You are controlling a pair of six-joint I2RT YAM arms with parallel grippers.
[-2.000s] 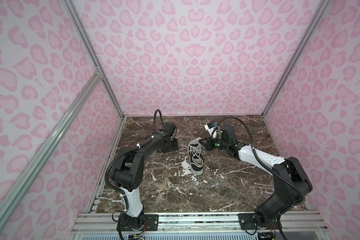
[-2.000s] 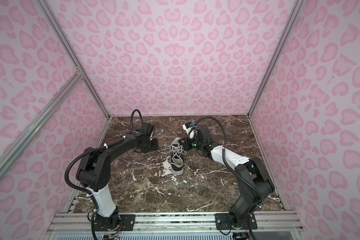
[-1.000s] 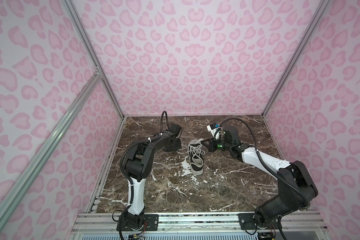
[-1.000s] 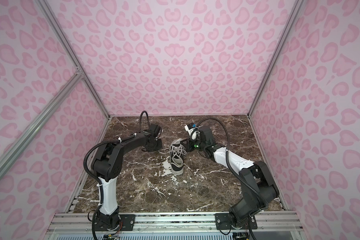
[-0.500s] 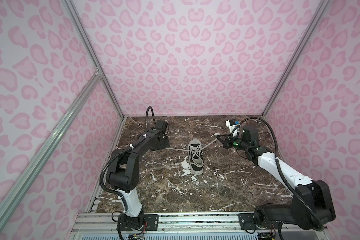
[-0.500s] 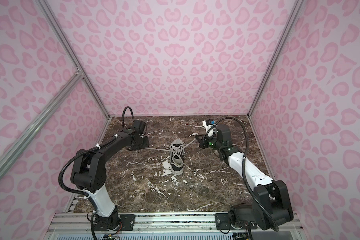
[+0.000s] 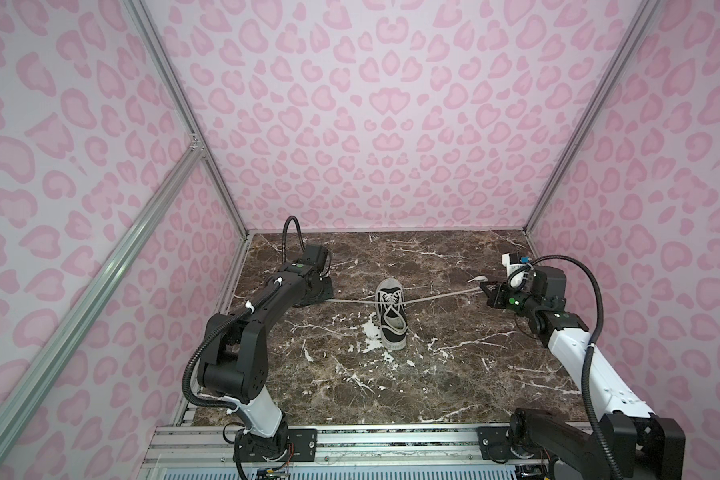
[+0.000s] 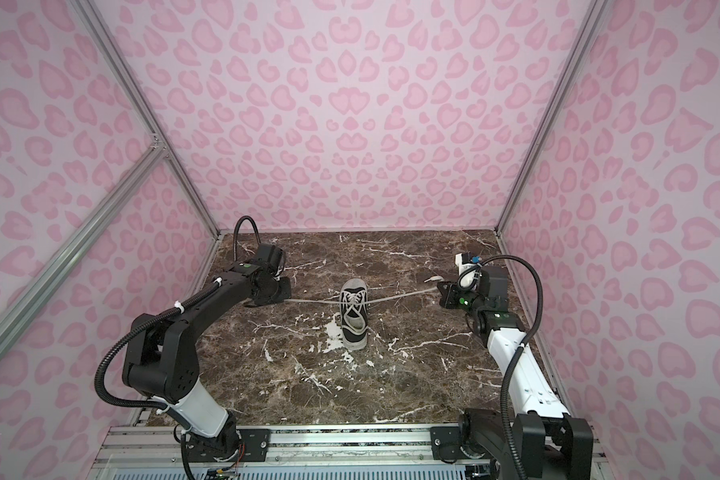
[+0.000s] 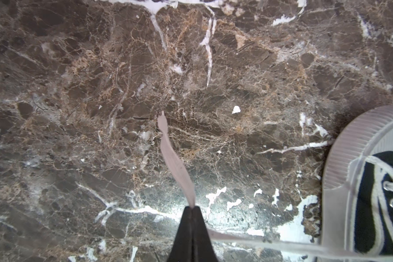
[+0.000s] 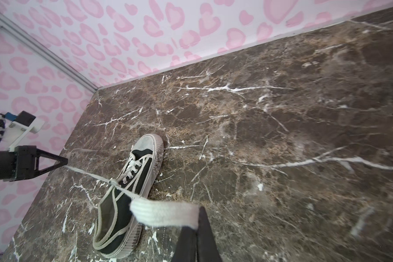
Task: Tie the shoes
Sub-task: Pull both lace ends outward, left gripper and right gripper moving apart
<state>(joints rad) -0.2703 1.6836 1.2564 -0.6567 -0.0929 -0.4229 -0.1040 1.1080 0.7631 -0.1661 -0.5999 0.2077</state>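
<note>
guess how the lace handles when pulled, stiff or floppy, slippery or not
Likely floppy: the lace tail past the left end effector twists limply. Probably not too slippery: it runs taut from the shoe to the shut right end effector.

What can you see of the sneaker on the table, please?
The sneaker is black canvas with white toe cap and sole, standing upright on the marble table, toe toward the back wall. Its off-white flat laces cross near the collar and stretch taut to either side, one end pinched in the left pincer, the other in the right pincer.
</note>
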